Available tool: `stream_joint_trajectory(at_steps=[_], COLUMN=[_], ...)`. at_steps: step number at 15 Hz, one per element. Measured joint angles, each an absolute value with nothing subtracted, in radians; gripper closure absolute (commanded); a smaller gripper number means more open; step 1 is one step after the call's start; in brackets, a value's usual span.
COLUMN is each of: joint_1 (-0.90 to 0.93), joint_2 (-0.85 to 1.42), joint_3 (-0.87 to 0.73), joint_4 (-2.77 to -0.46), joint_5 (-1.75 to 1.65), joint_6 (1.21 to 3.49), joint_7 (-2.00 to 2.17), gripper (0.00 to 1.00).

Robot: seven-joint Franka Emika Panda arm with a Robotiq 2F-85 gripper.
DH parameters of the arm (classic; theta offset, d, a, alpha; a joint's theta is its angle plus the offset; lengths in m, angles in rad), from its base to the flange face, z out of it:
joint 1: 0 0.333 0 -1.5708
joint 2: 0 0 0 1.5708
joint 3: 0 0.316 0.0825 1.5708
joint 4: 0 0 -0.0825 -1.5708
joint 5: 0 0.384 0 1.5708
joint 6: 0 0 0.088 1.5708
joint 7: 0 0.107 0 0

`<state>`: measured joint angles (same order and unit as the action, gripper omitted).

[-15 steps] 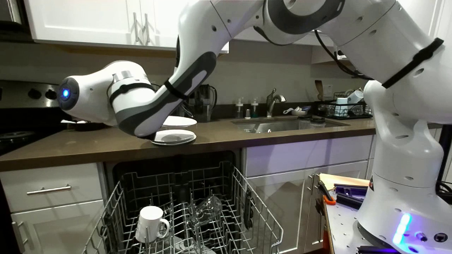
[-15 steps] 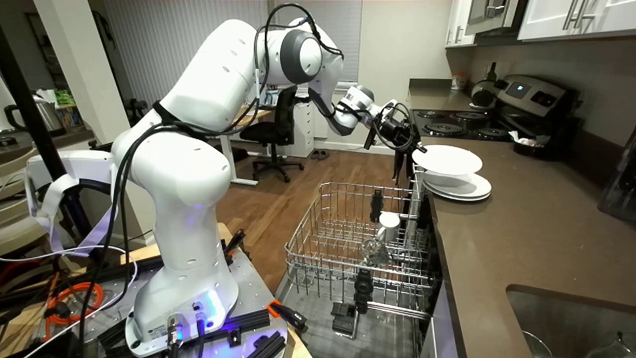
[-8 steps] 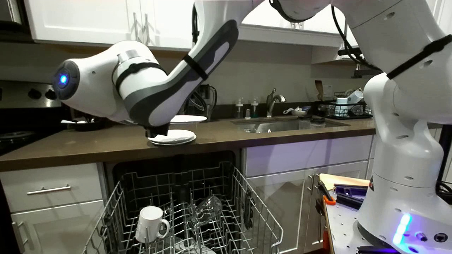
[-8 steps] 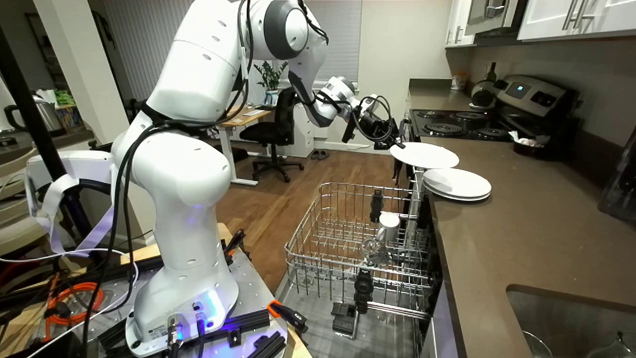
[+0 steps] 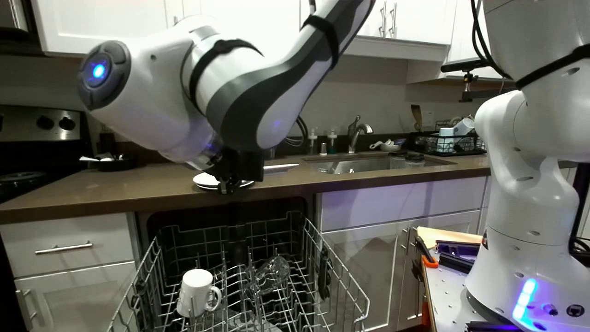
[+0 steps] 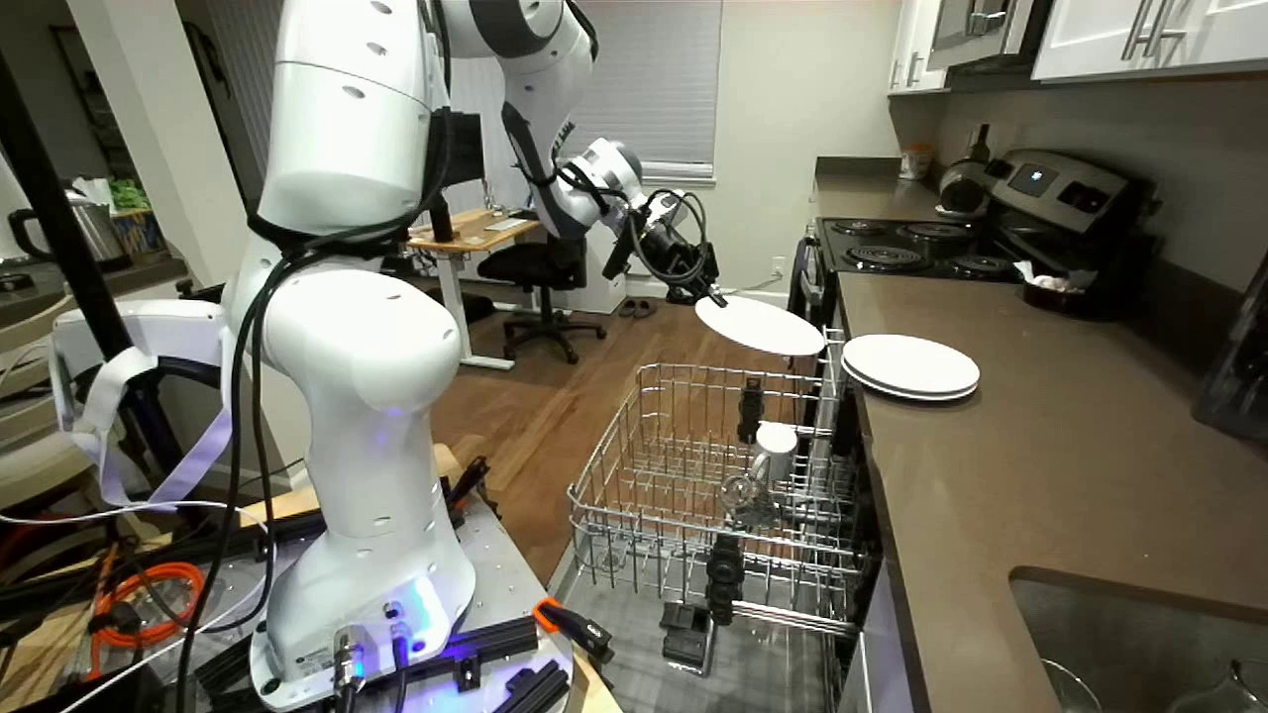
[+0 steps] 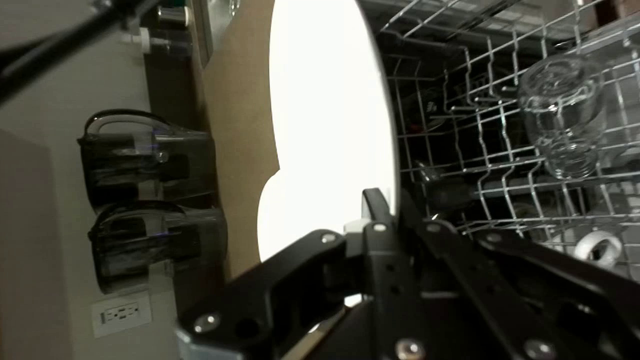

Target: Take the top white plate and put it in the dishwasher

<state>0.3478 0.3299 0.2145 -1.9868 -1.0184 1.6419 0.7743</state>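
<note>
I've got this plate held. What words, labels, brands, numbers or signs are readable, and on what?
No legible text in any current view.
Stove display: lit, too small to read.
Black-and-orange item: pale marks, too blurred to read.
Robot base: any fine print is too small to read.
Orange-and-white container: any label is too blurred to read.
Held plate and white mug: no lettering shows.

The claw (image 7: 392,205) was black; the plate (image 6: 761,327) in it was plain white, like the mug (image 5: 192,295). The arm (image 6: 367,347) was white, banded in dark grey. The dishwasher (image 5: 193,214) was black inside, its wire rack (image 5: 336,259) silver-grey. The counter (image 6: 1070,446) was brown, the floorboards (image 6: 525,406) reddish brown with paler streaks.
</note>
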Motion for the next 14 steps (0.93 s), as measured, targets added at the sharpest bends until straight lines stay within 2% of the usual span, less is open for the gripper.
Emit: stream_joint_trajectory(at_steps=[6,14], joint_1=[0.345,0.302], joint_2=[0.11,-0.087], joint_3=[0.289,0.244], joint_4=[-2.212,-2.392], joint_5=[-0.796,-0.419], joint_6=[1.806,2.097], joint_7=[0.705,0.305], gripper=[0.98,0.98])
